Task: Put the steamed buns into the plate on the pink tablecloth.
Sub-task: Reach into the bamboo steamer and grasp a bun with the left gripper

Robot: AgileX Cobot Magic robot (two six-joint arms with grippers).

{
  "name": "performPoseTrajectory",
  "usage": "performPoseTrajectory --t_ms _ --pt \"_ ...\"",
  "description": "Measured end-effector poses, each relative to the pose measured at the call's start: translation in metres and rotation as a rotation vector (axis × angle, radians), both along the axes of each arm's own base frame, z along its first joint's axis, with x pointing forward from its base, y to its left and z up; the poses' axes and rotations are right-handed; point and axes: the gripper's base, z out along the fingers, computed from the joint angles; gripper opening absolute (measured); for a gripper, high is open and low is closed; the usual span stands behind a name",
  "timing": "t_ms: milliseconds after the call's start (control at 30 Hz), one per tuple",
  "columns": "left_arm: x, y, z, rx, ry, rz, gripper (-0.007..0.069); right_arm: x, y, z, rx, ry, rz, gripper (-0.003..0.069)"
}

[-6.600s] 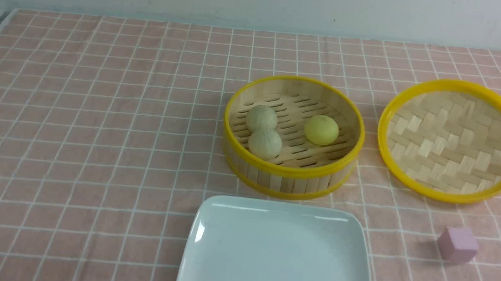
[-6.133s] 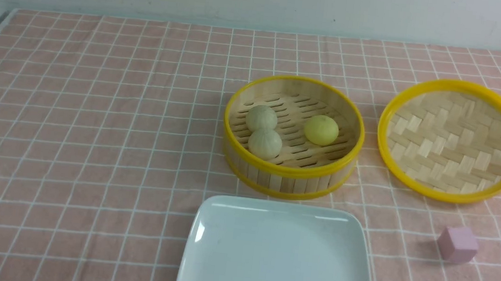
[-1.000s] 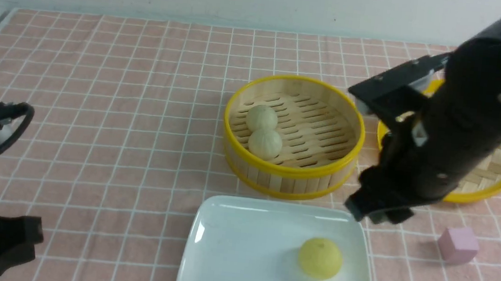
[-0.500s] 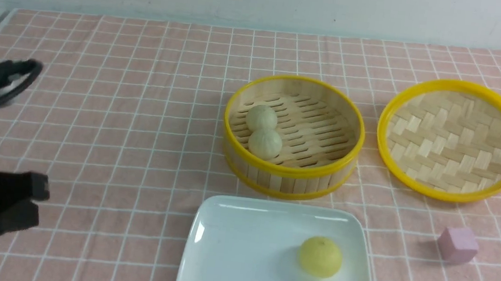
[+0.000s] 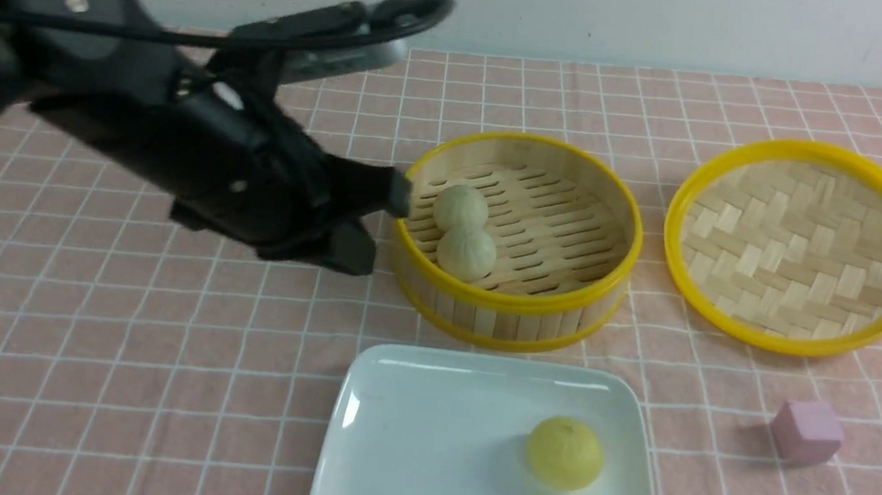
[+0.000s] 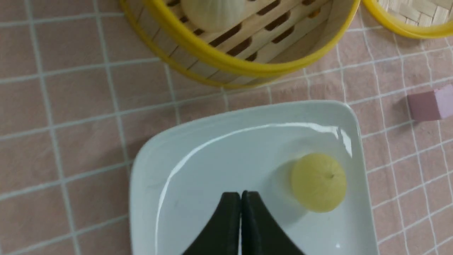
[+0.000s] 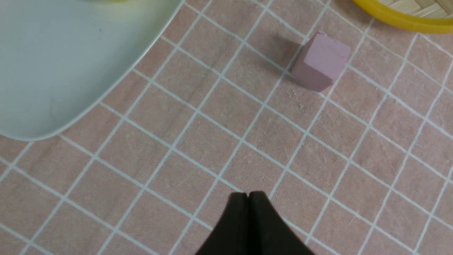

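Front view: yellow bun [image 5: 564, 453] on white plate [image 5: 467, 463]; two pale buns [image 5: 465, 232] touching inside steamer basket [image 5: 509, 304]. Left gripper [image 5: 389, 230] beside basket. Plate on pink tablecloth [image 5: 111, 344]; woven lid [image 5: 797, 248] right of basket.

Left wrist view: left gripper's fingertips [image 6: 231, 202] pressed together, nothing pinched.

Right wrist view: right gripper [image 7: 247, 194] pressed together; pink cube [image 7: 321, 61] on cloth.

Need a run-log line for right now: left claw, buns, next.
left claw: empty, by steamer | yellow bun: on plate | two pale buns: in steamer | next: likely pick a pale bun
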Motion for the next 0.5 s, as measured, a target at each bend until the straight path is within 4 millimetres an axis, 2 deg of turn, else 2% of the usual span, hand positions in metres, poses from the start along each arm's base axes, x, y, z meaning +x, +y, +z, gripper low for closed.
performPoseTrajectory --t_ms 33,67,167,200,233,300,367,500 --pt "0.001 -0.002 -0.003 0.002 0.011 0.000 0.0050 0.000 0.000 0.000 0.000 -0.001 0.000 -0.0006" --pt "0.014 -0.017 -0.005 0.015 0.012 0.001 0.0089 0.001 0.000 -0.001 0.002 -0.006 0.003 -0.0006" --pt "0.041 -0.043 -0.011 0.056 -0.005 0.008 0.0197 0.002 0.002 0.000 0.020 -0.028 0.009 -0.0003" --pt "0.041 -0.044 -0.009 0.055 -0.013 0.007 0.0197 0.002 0.002 0.000 0.021 -0.030 0.009 -0.0003" --pt "0.053 -0.056 -0.014 0.082 -0.028 0.003 0.0258 0.003 0.003 0.000 0.029 -0.040 0.012 -0.0001" --pt "0.068 -0.068 -0.024 0.124 -0.040 -0.011 0.0328 0.003 0.003 0.001 0.036 -0.048 0.014 -0.0001" --pt "0.077 -0.073 -0.028 0.143 -0.055 -0.017 0.0356 0.004 0.004 0.001 0.037 -0.050 0.014 0.0000" --pt "0.096 -0.084 -0.053 0.177 -0.047 -0.022 0.0390 0.004 0.004 0.001 0.040 -0.054 0.015 0.0001"
